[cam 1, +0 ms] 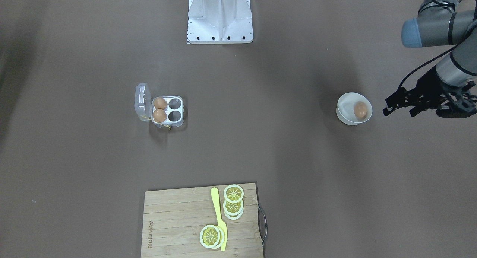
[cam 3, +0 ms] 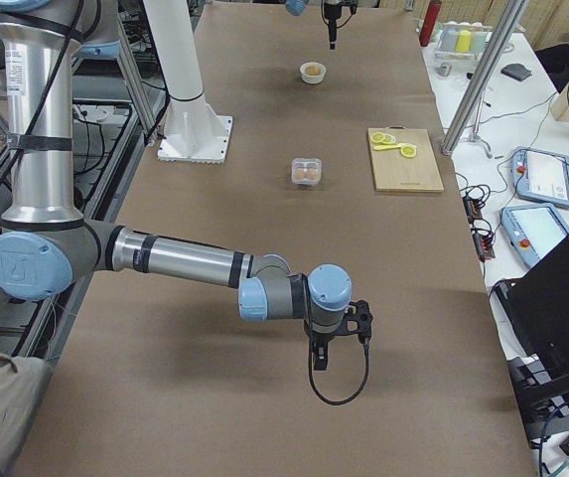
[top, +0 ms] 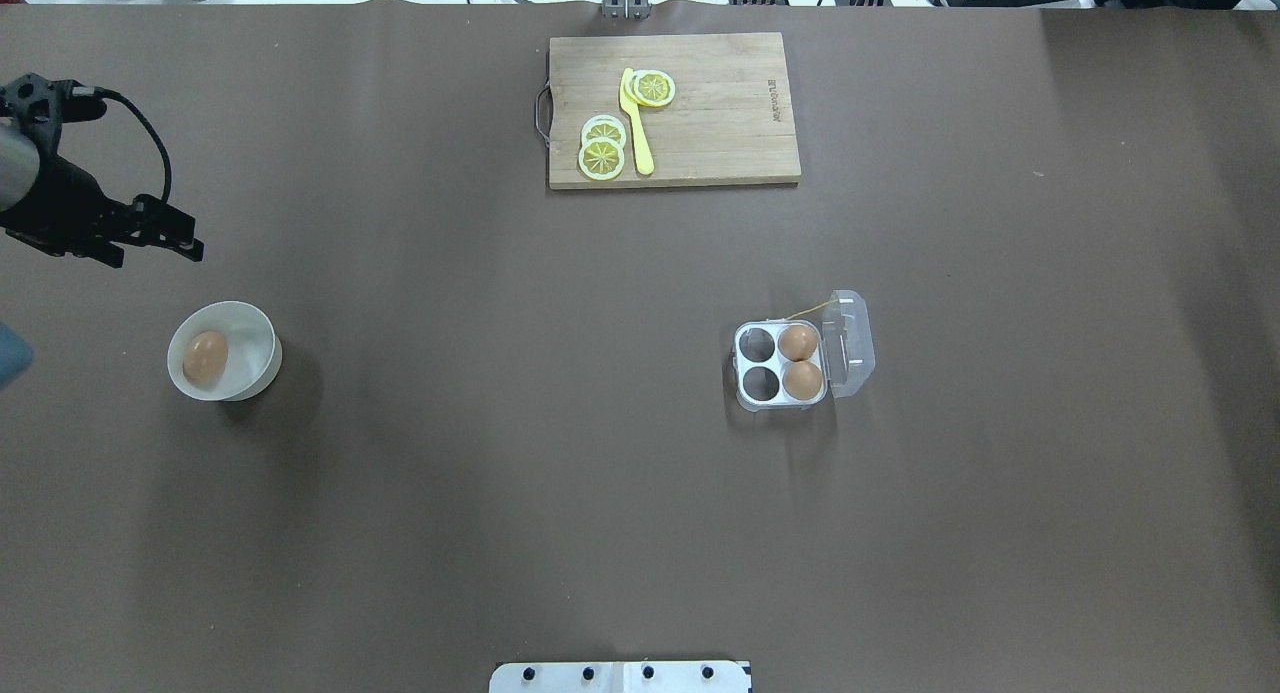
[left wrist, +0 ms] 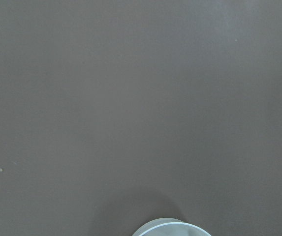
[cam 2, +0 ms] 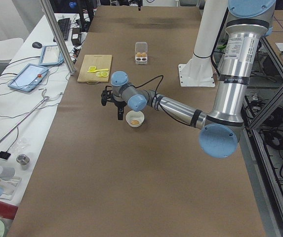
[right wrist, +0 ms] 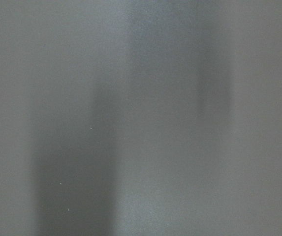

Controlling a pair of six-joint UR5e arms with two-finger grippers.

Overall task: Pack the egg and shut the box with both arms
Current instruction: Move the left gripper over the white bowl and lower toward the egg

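Left fingers (top: 155, 241): spread apart with nothing between them. They hang over bare tabletop (top: 520, 423) just beyond the bowl (top: 262, 365), on its side away from the robot, not above it.
Left arm (cam 2: 181, 111): enters at the overhead view's left edge. From the left side its upper part stands upright, the forearm reaches out low and nearly level, and the wrist turns the fingers downward.
Left wrist view: plain brown tabletop, with an arc of the bowl's rim at the bottom edge.
Egg (top: 204, 358): lies in the round white bowl near the tabletop's left end, well apart from the box, nothing touching it.
Cutting board (top: 715, 123): wooden, at the far edge near the middle. It has a metal handle (top: 542, 113) on its left and carries lemon slices (top: 602, 151) and a yellow knife (top: 636, 123).
Writing: a dark printed mark (top: 772, 86) runs along the board's right short edge, too small to read.
Base (top: 620, 676): white metal, at the near edge, centre.
Box (top: 752, 391): right of centre, with its clear lid (top: 850, 343) swung open to the right. Two eggs (top: 797, 342) fill the cells next to the lid, and the two cells toward the bowl are empty. A yellow string (top: 810, 308) lies at its far corner.
Right fingers (cam 3: 322, 353): seen from the right side, pointing down over bare tabletop. They are fully open.
Right arm (cam 3: 180, 260): upright column, forearm level, well apart from the box, outside the overhead view.
Right wrist view: a blurred grey surface only.
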